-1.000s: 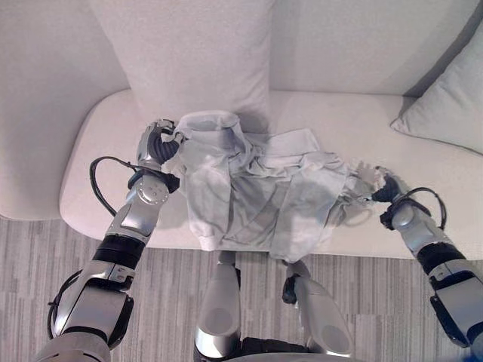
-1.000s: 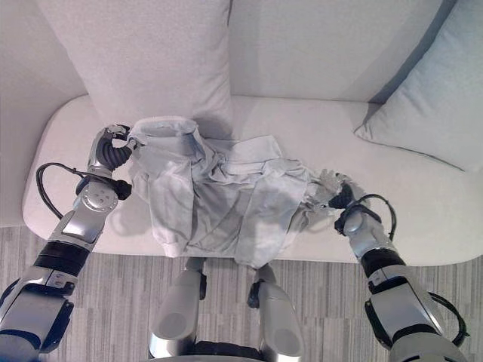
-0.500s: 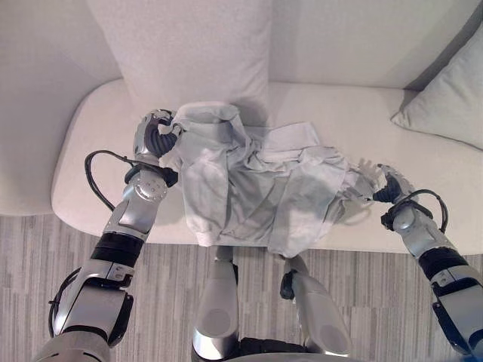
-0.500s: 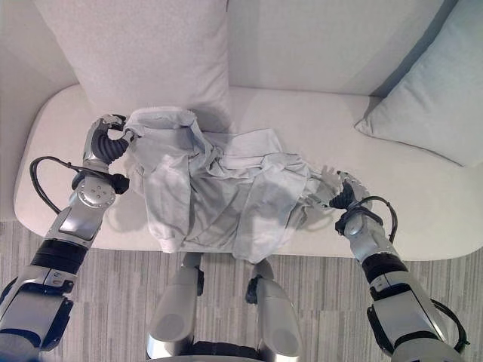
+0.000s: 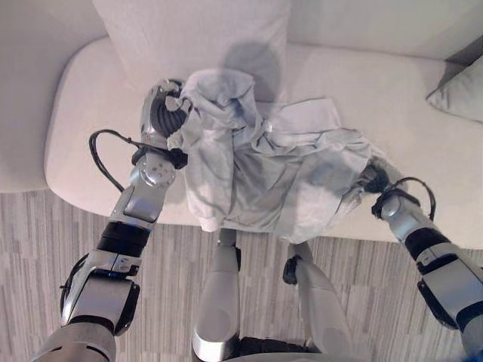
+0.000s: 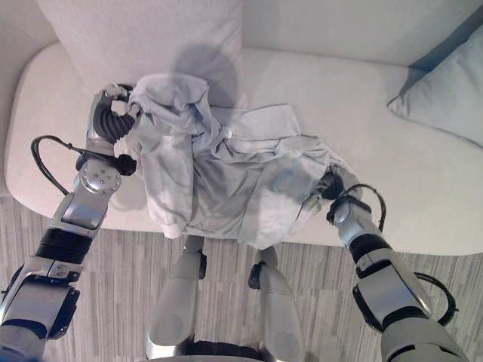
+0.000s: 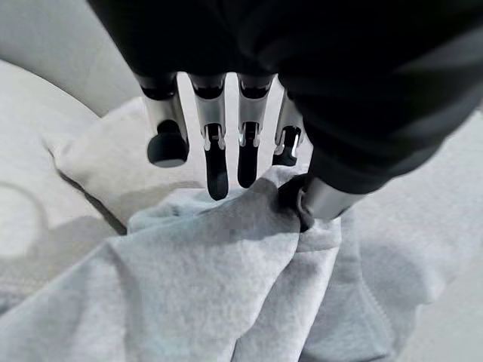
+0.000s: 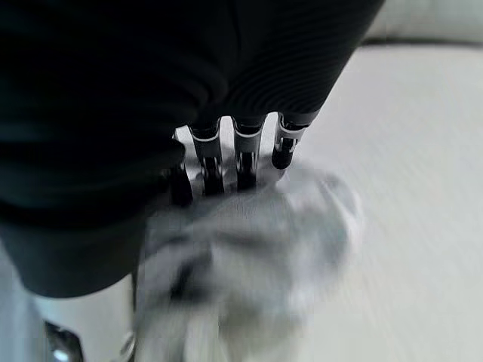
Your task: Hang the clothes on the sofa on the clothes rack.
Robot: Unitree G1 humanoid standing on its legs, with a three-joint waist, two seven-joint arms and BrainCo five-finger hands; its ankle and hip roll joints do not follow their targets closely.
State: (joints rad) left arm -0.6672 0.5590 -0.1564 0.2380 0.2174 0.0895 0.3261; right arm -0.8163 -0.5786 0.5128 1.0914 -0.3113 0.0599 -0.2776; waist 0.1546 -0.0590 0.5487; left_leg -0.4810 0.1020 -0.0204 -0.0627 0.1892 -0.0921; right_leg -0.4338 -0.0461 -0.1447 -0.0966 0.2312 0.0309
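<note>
The grey garment (image 5: 264,170) is held in the right hand (image 6: 330,183), with most of the hand in view.

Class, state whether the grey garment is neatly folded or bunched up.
Bunched: the grey garment hangs creased between the left hand and the right hand above the sofa.

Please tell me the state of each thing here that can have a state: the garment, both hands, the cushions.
Light grey garment: bunched and creased, held between both hands over the sofa seat, lower edge hanging past the seat's front.
Left hand: shut on the garment's upper edge.
Right hand: shut on a bunch of the garment's other end.
Back cushion: upright against the sofa back.
Side cushion: leaning at the far end.
</note>
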